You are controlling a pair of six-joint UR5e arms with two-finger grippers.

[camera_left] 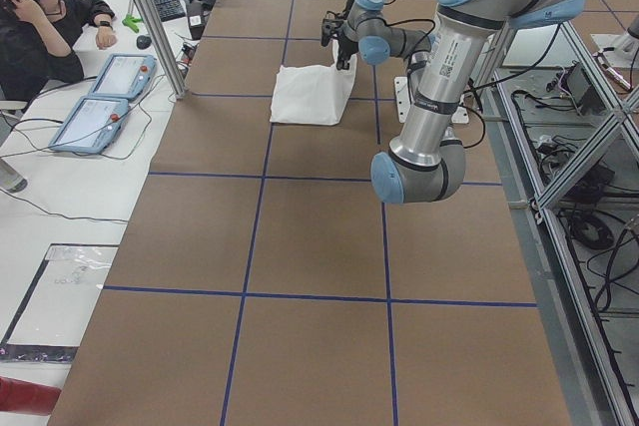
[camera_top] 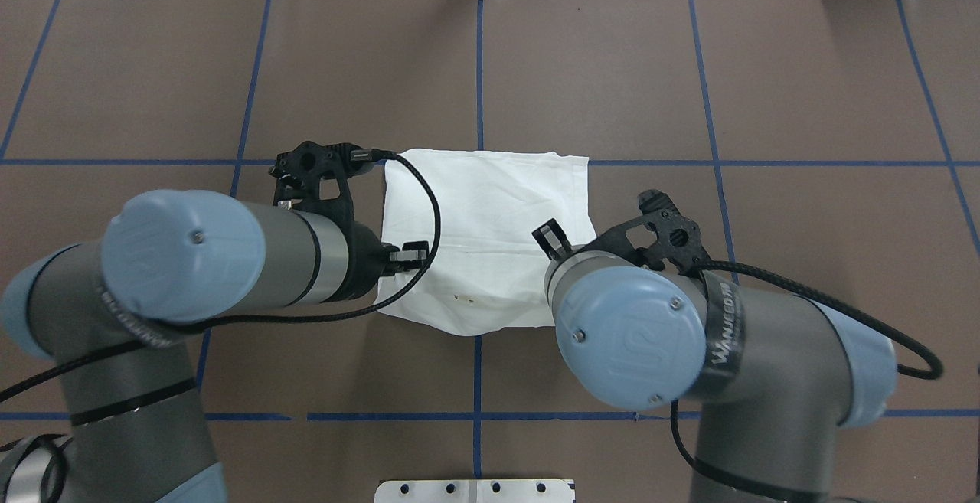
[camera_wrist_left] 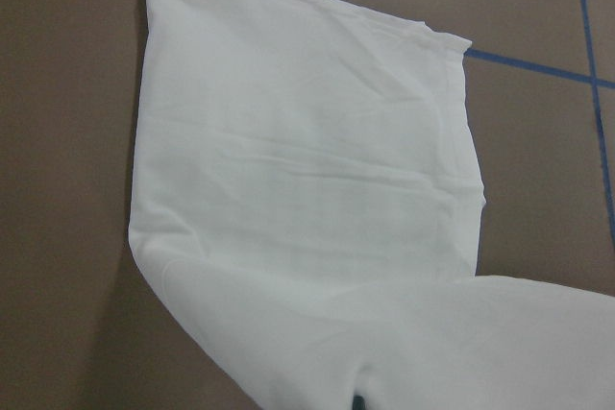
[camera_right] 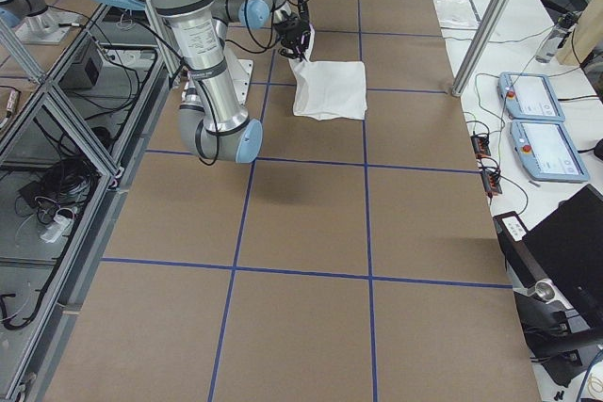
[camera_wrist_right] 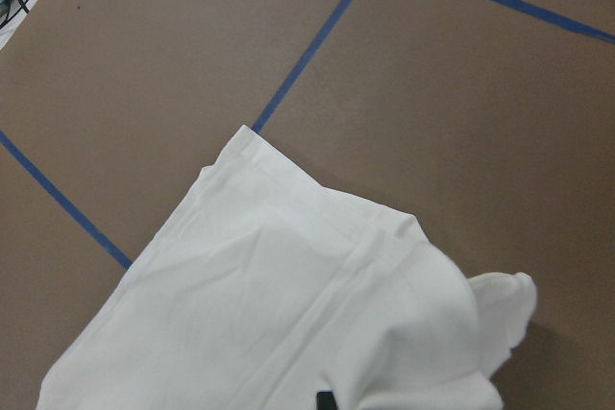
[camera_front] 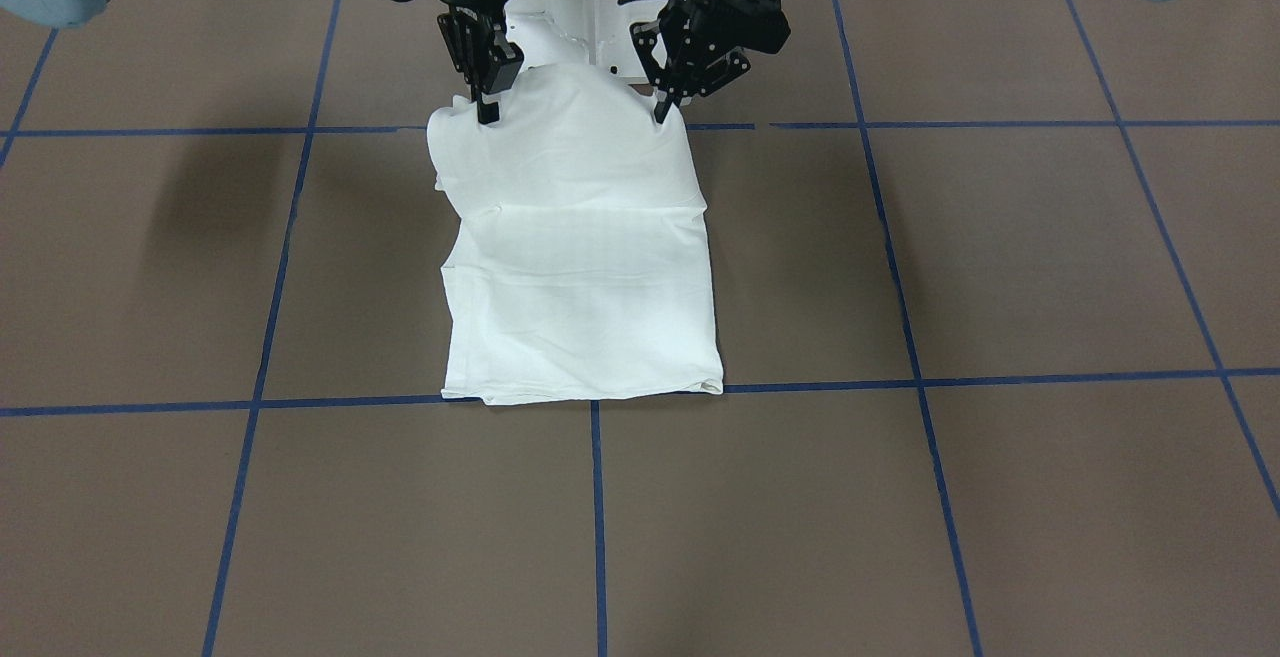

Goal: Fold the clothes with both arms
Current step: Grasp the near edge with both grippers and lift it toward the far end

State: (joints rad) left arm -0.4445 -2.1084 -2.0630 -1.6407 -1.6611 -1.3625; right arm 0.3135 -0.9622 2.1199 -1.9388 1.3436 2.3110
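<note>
On a brown desk gridded with blue tape lines, the left arm and the right arm reach in together over a white T-shirt. It is folded to a long rectangle at the middle of the desk. Its far end lies flat along a tape line, and its end nearest the robot is raised off the surface (no printed text shows on the upper face).

The left hand is closed narrow on one side of that raised edge, and the right hand is pinched on the other. The cloth humps up between them rather than hanging taut.

The step in hand appears to be the lengthwise fold, carrying the held edge over to meet the far hem. To do it well:

- The two hands should travel level and at one pace.
- They should sit a touch further apart, so the slack between them pulls out.
- They should rise high enough that the lifted half clears the flat half without dragging it.
- The edge should land square on the far hem before either hand lets go.

A loose corner flops beyond the right hand's pinch and would likely tuck under if not laid down outward.
</note>
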